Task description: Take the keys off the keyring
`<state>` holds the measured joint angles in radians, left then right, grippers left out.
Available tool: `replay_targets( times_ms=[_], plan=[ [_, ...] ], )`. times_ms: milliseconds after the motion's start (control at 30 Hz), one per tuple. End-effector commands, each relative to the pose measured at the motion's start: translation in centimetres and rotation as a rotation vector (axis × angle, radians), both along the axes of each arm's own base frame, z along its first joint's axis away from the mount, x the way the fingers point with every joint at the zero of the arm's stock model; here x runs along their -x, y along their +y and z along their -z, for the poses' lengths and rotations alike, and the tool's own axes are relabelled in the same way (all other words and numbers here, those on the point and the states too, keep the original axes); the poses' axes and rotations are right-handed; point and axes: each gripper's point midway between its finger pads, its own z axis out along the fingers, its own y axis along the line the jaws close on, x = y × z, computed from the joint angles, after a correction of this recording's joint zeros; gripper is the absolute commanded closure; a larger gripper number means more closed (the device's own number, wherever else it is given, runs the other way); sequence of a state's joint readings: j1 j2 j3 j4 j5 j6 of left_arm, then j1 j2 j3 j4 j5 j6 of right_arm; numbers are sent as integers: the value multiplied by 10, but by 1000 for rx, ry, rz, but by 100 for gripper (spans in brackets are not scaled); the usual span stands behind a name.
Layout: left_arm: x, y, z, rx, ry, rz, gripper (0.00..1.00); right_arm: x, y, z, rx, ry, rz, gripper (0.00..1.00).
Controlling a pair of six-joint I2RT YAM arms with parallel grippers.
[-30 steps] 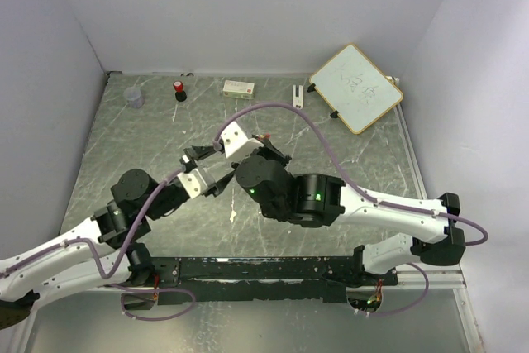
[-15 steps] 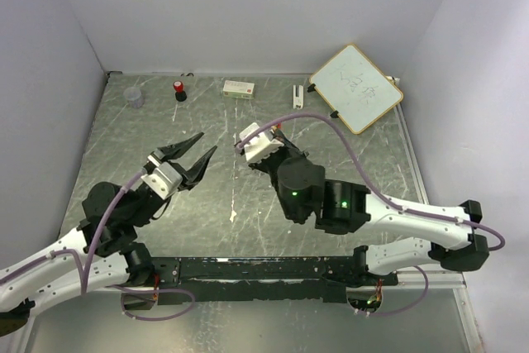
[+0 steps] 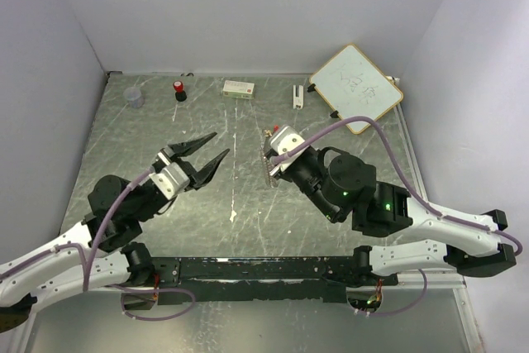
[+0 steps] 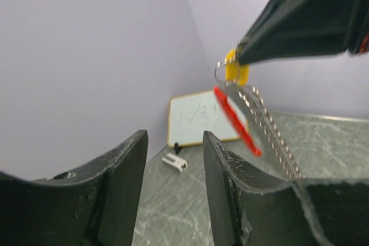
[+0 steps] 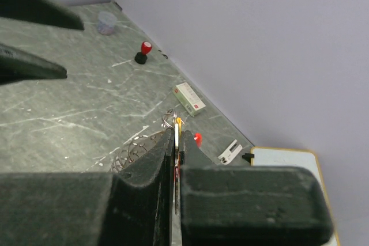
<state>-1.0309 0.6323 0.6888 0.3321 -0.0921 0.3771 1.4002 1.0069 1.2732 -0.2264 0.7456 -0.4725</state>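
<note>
The grey-green marbled tabletop [image 3: 124, 146] is walled in pale lilac, and above its middle the left pincer [image 3: 218, 145] hangs released, jaws parted on nothing. To its right, the right pincer [image 5: 176, 137] is clenched on the yellow-headed key [image 4: 235, 72]. It holds the keyring [image 4: 221, 72], red key [image 4: 236, 120] and chain [image 4: 271, 136] dangling off the surface. Farther back, a whiteboard [image 3: 356, 88] lies by the right corner.

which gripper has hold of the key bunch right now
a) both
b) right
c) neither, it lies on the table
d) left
b: the right gripper is pinched shut on the keys, which hang in the air, while the left gripper stands open and empty, apart from them.
</note>
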Motion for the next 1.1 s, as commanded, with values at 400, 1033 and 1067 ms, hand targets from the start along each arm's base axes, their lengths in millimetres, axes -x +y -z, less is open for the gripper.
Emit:
replay_targets(
  times_ms=[400, 1033, 1067],
  plan=[
    [2, -28, -44, 52, -105, 83, 49, 9, 9, -3, -13, 19, -78, 100],
    [4, -59, -29, 23, -114, 180, 59, 10, 14, 3, -3, 22, -93, 100],
    [5, -60, -29, 23, -113, 186, 59, 10, 13, 2, -6, 23, -92, 100]
  ],
)
